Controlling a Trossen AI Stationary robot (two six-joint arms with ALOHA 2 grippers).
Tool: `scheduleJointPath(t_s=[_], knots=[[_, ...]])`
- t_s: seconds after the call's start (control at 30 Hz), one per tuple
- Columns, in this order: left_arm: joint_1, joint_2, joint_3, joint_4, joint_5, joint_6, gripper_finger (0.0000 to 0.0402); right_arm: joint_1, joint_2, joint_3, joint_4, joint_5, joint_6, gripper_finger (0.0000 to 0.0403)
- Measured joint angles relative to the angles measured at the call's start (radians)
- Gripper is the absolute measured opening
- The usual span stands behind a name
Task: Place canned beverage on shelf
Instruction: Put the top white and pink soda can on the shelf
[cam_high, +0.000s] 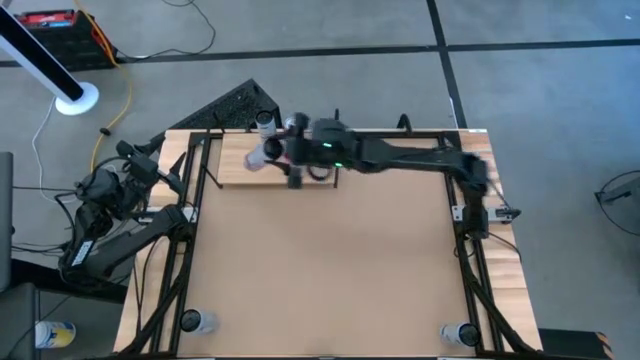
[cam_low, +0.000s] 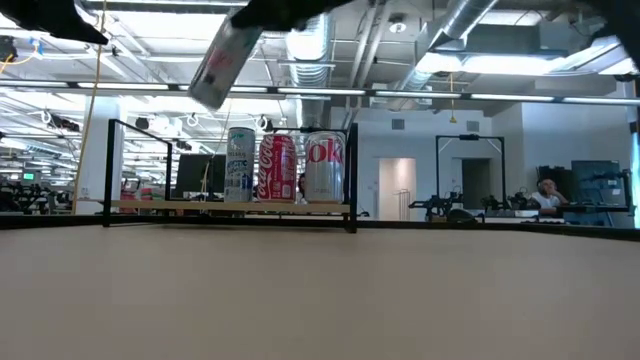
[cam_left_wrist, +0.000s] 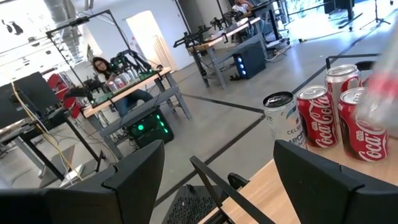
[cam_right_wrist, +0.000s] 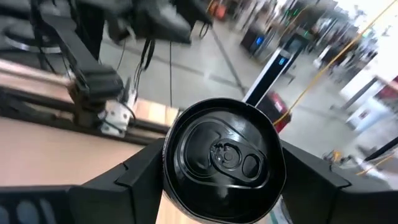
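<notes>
Round black-topped can (cam_right_wrist: 224, 158) gripped, right gripper (cam_right_wrist: 221, 174).

"Coca-Cola" script on red cans (cam_left_wrist: 314, 118) — "oke" on the silver can (cam_low: 324, 167) on the shelf (cam_low: 230, 207)

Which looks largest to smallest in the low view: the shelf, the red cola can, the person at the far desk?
1. The shelf, widest by far.
2. The red cola can.
3. The person, small only because they sit far off.
</notes>
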Motion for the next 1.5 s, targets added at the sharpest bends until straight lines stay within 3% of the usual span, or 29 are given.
scheduleJointPath(t_s=[0.2, 0.3, 0.57, 1.0, 1.27, 1.5], knots=[[0.000, 0.000, 0.000, -0.002, -0.004, 0.000, 0.0288, -0.065, 0.279, 0.375, -0.245, -0.091, 0.032, 0.0280], [0.000, 0.000, 0.000, -0.004, -0.005, 0.000, 0.0288, -0.092, 0.372, 0.489, -0.334, -0.111, 0.034, 0.0280], [-0.019, 0.000, 0.000, -0.011, -0.009, 0.000, 0.0288, -0.146, 0.384, 0.461, -0.360, -0.195, 0.062, 0.0280], [-0.024, 0.000, 0.000, -0.011, -0.031, 0.001, 0.0288, -0.160, 0.403, 0.459, -0.457, -0.198, 0.052, 0.0280], [-0.024, 0.000, 0.000, -0.011, -0.031, 0.001, 0.0288, -0.160, 0.402, 0.460, -0.454, -0.198, 0.052, 0.0373], [-0.024, 0.000, 0.000, -0.012, -0.031, -0.001, 0.0288, -0.159, 0.402, 0.460, -0.458, -0.197, 0.050, 0.0387]])
